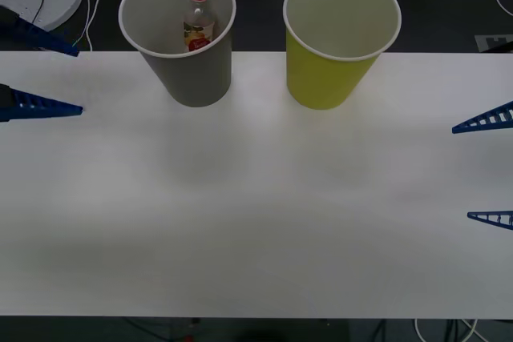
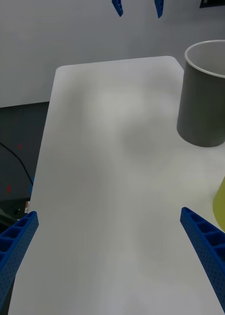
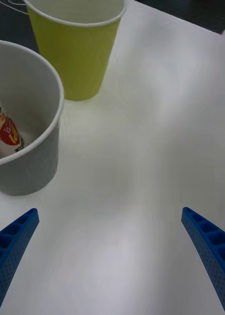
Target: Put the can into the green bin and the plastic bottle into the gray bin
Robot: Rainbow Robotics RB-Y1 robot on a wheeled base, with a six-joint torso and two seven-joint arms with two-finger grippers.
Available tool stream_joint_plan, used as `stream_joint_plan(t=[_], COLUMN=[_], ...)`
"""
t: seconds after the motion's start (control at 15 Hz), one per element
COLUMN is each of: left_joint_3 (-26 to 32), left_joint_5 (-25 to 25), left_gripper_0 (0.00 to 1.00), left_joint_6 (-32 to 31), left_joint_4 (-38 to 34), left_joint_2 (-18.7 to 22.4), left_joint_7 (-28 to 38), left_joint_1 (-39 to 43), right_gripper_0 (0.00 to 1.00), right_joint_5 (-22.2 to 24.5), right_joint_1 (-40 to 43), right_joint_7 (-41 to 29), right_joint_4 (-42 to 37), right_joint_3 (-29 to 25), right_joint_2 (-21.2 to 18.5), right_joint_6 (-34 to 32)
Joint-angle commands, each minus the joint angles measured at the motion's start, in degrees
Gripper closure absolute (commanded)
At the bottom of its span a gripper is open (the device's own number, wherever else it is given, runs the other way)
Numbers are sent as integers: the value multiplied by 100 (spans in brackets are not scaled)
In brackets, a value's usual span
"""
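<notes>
Plastic bottle (image 1: 198, 19) upright inside gray bin (image 1: 178, 34); green bin (image 1: 341, 38) beside. Left gripper (image 1: 50, 78), right gripper (image 1: 483, 170): fingers spread, holding nothing.

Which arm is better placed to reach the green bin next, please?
Right, probably. The green bin stands nearer the open right end effector, while the gray bin, already holding the plastic bottle, sits between it and the open left end effector.

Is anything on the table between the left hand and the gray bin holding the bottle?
Nothing visible: bare table lies between the open left hand and the gray bin, where the plastic bottle already stands.
</notes>
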Motion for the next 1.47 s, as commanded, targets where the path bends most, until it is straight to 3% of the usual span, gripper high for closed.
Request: stream_joint_plan(t=[0.07, 0.2, 0.67, 1.07, 1.47], left_joint_3=[450, 767, 1294, 1690, 1734], left_joint_5=[-10, -1, -18, 61, 184], left_gripper_0=[0, 0, 0, 0, 0], left_joint_6=[-411, -719, -754, -754, -754], left_joint_4=[-14, -23, -251, -937, -1121], left_joint_2=[-216, -375, -489, -489, -498], left_joint_7=[-468, -732, -1417, -1549, -1619], left_joint_1=[420, 702, 1387, 2081, 2371], right_gripper_0=[0, 0, 0, 0, 0], right_joint_5=[0, 0, 0, 0, 0], right_joint_1=[0, 0, 0, 0, 0], right_joint_7=[0, 0, 0, 0, 0], right_joint_4=[0, 0, 0, 0, 0], right_joint_3=[0, 0, 0, 0, 0], right_joint_2=[0, 0, 0, 0, 0], right_joint_6=[0, 0, 0, 0, 0])
